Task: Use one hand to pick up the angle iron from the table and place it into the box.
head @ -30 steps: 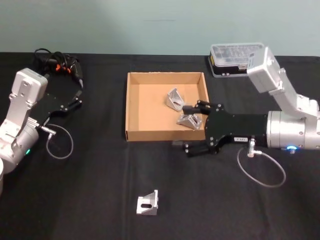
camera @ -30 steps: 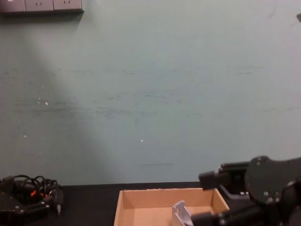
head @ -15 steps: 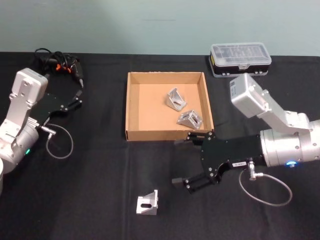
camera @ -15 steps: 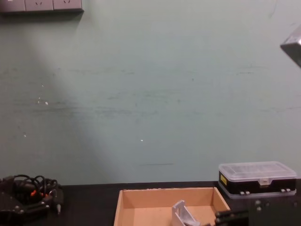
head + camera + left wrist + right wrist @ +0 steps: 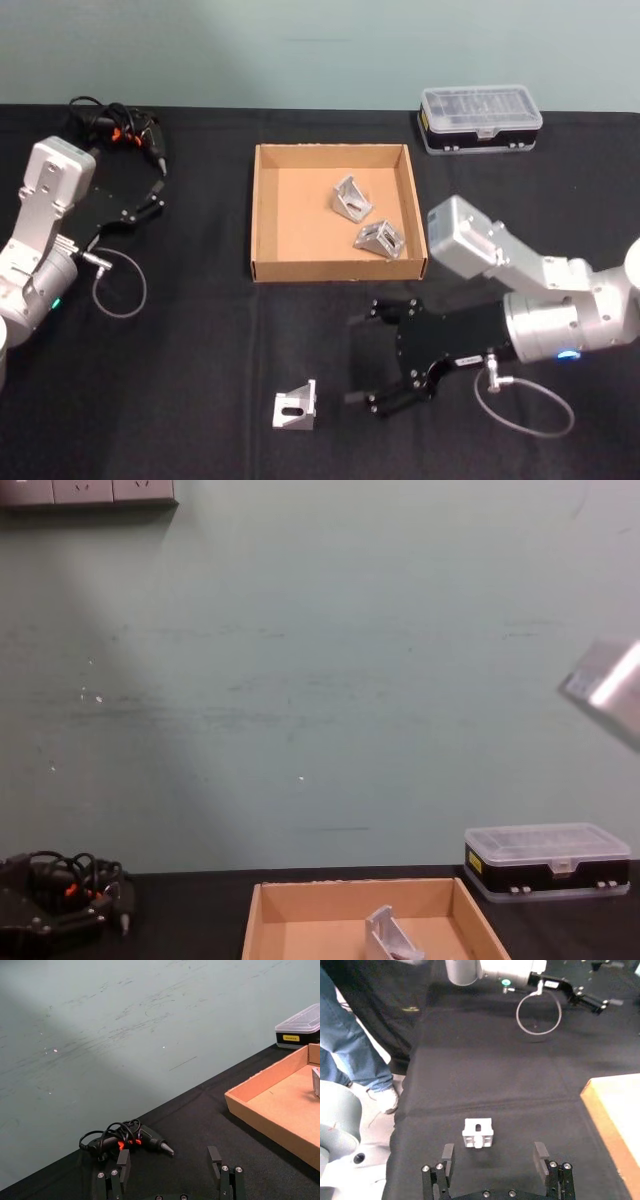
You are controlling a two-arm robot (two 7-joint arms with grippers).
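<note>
Head view: the right claw (image 5: 362, 358) is seen spread wide and empty above the black desk (image 5: 200, 380), in front of the box (image 5: 300, 215), just right of the loose angle iron (image 5: 295, 407) lying on the desk. Two more brackets (image 5: 365, 220) are seen inside the box. The left claw (image 5: 157, 192) is parked at the left, spread open, near a cable tangle (image 5: 115, 128).

Left wrist view: open fingers (image 5: 122, 1165) are shown over the desk.

Right wrist view: the angle iron (image 5: 478, 1133) is framed just ahead of the wide-open fingers (image 5: 447, 1156).

Chest view: the box wall (image 5: 350, 888) and a plastic case (image 5: 545, 860) are visible.
</note>
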